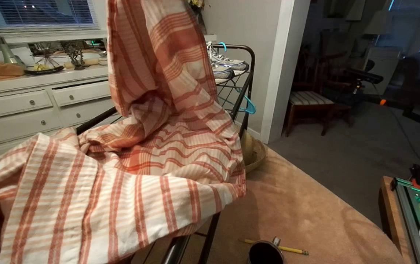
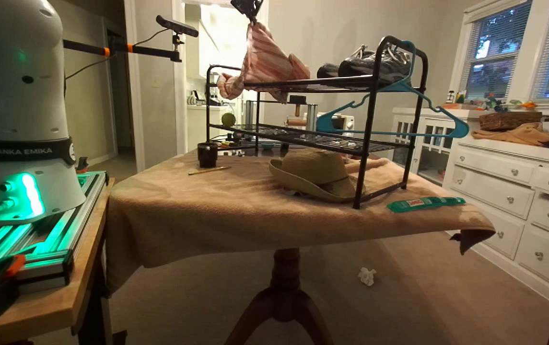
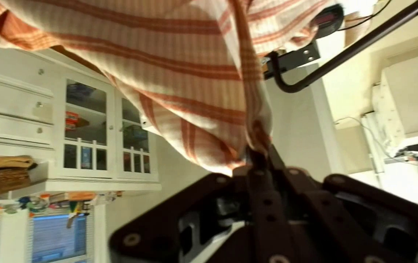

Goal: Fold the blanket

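On the desk (image 2: 169, 211), in from my edge, stands a rack (image 2: 367, 148); my claw (image 3: 261, 153) pinches the blanket (image 1: 158, 154) hanging down onto it.

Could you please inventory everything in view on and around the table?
Wooden pedestal table: one, brown, central
Soft cloth cover: one, tan, over the table
Tiered metal rack: one, black, on the cover
Large rumpled cloth blanket: one, cream and orange-red, on the rack, partly raised
Laced sneakers: two, grey, on the rack
Plastic hanger: at least one, teal, at the rack's end
Brimmed woven hat: one, tan, by the rack
Cylindrical mug: one, black, on the cover
Thin wooden pencil: one, yellow, beside the mug
Flat package: one, green, near the rack
Crumpled wad: one, white, on the floor
Small items: several, mixed, beyond the mug
Jointed robot arm: one, white, beside the table
Two-finger gripper: one, black, closed on the blanket
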Robot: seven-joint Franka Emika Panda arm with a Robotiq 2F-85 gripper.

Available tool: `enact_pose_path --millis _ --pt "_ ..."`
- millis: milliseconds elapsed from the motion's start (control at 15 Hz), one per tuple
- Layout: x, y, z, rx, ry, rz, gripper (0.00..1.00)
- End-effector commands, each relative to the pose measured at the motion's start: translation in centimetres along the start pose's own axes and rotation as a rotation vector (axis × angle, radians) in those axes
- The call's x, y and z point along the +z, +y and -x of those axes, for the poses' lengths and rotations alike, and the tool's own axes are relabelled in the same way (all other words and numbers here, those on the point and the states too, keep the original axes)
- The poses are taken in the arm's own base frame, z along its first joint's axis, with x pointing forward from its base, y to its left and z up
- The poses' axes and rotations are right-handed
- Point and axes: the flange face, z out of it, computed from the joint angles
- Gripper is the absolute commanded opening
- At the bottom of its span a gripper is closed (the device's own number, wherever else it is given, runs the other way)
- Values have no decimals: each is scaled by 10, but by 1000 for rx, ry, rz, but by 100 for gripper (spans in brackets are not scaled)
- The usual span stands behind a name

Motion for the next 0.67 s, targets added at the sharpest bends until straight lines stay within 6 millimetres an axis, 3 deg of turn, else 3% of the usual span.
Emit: enact_pose_path --millis 0,600 --pt "3 -19 8 -50 -27 -139 1" --pt "30 -68 34 -266 -89 -306 1"
